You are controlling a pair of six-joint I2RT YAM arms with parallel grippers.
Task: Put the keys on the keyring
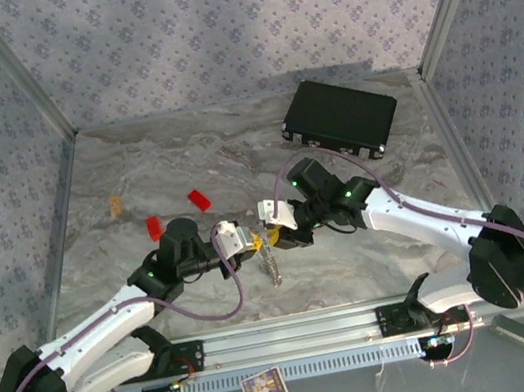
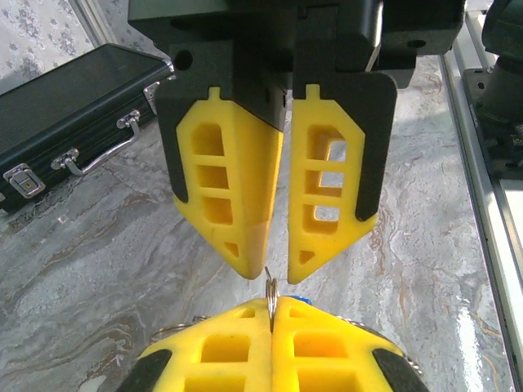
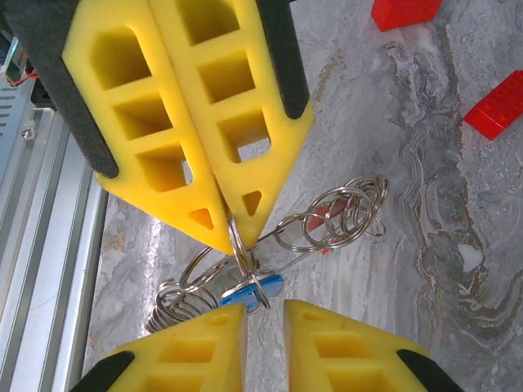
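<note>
Yellow pads of left gripper [image 3: 233,234] pressed shut on thin wire keyring [image 2: 270,291], ring edge-on between them, other loops trailing below. Blue key [image 3: 252,288] sits just beside clamped ring, at mouth of right gripper [image 2: 274,269]. Right jaws narrowly parted; I see nothing pinched. Grippers meet tip to tip, right one nearer key. Key shaft hidden, so I cannot tell its axis. Marble tabletop [image 1: 127,179] beneath; red blocks [image 1: 200,200] and black case [image 1: 340,119] well apart. I judge room ample.
</note>
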